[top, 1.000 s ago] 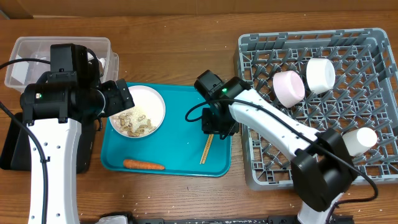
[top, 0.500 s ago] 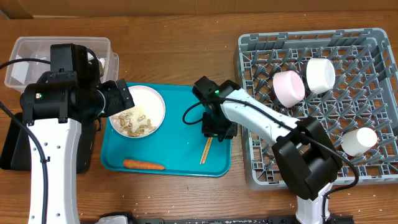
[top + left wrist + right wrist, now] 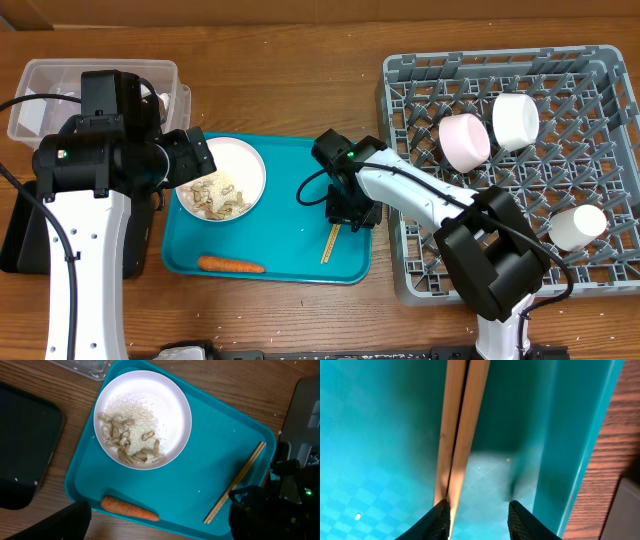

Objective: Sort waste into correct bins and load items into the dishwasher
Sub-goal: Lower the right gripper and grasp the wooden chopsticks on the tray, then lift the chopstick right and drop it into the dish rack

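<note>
- Overhead: the right gripper (image 3: 348, 212) is hovering over the chopsticks (image 3: 329, 245) on the teal tray (image 3: 290, 160); the left gripper (image 3: 195, 160) is hanging beside the plate (image 3: 240, 160), and it is open.
- Left wrist: the chopsticks are lying along the tray's right side, and the carrot (image 3: 129, 508) is lying near its front edge.
- Right wrist: the fingers (image 3: 440, 515) are standing apart, unclamped, with the chopsticks just beside one fingertip.

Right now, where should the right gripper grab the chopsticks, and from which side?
From straight above, pinching across both chopsticks near their middle. They lie flat, side by side, on the teal tray close to its right rim, so a side approach looks blocked. The open right gripper should probably shift to centre the pair between its fingers.
</note>
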{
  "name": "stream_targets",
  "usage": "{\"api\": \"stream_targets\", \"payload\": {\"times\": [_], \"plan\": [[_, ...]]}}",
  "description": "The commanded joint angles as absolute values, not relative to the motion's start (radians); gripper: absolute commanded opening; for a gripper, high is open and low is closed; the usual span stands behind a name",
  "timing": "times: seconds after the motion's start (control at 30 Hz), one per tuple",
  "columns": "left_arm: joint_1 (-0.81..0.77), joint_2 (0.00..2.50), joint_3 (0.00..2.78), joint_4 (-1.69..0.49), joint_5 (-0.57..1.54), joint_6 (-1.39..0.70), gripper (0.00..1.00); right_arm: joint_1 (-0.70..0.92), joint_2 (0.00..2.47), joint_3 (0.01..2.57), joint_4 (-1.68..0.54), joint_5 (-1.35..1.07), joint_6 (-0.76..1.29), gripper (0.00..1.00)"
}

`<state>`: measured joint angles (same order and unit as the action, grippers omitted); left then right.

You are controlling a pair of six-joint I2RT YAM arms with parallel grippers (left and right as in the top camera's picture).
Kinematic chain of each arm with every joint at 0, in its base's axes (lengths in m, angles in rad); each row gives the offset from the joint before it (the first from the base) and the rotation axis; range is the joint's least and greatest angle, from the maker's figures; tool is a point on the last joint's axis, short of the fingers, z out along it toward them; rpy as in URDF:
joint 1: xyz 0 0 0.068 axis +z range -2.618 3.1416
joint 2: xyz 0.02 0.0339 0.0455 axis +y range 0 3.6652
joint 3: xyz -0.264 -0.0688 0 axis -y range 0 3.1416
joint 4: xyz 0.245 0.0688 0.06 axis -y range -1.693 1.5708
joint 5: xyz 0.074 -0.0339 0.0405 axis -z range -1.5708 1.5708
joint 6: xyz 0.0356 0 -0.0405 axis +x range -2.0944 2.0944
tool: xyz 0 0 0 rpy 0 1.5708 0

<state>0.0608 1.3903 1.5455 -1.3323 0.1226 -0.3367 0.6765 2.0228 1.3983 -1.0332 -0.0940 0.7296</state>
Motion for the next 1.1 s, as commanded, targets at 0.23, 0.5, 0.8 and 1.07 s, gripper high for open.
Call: {"api": "stream_targets", "payload": {"times": [0.23,0.5,0.8,1.07], "plan": [[0.065,1.38,1.566,-1.335,0.12,-0.32,0.9,0.68,2.028,1.395,-1.039,-0.108,0.741,0.4],[0.065,1.38,1.566,-1.335,0.12,-0.321,0.9,0.68,2.028,1.369,-1.013,-0.083,0.81,0.4],[0.065,1.38,1.566,-1.335,0.12,-0.321,0.9,0.68,2.028,1.347,-1.019,-0.082,0.846,0.4],[0.065,1.38,1.566,-1.335,0.12,-0.321,0.9,0.68,2.028,1.347,-1.0,-0.08,0.842,0.11]]}}
